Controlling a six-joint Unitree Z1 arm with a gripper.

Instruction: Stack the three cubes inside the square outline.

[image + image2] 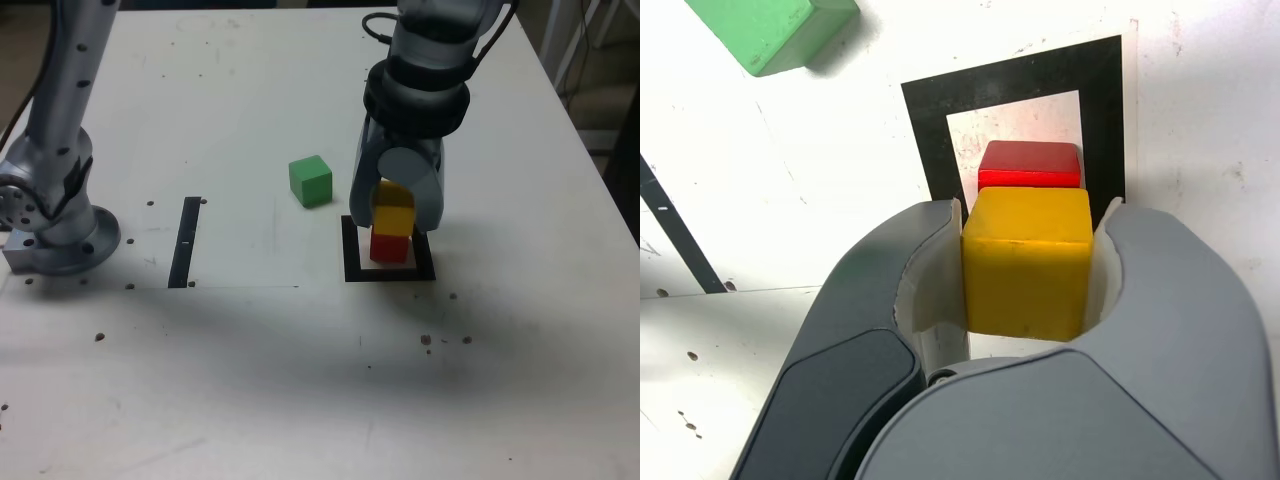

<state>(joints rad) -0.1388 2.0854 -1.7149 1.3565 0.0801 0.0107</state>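
Note:
The yellow cube point(393, 212) point(1025, 270) sits on top of the red cube point(390, 247) point(1030, 165), and both stand inside the square outline point(352, 250) point(925, 130). My gripper point(400, 215) point(1033, 215) reaches down over the stack with one jaw close against each side of the yellow cube. Whether the pads still press on it I cannot tell. The green cube point(310, 181) point(770, 30) lies alone on the table, to the exterior view's left of the outline and a little farther back.
A narrow black strip point(185, 240) point(675, 235) is taped to the white table at the exterior view's left. The arm's base point(55, 220) stands at the left edge. The table's right edge point(600, 170) runs well to the right of the gripper.

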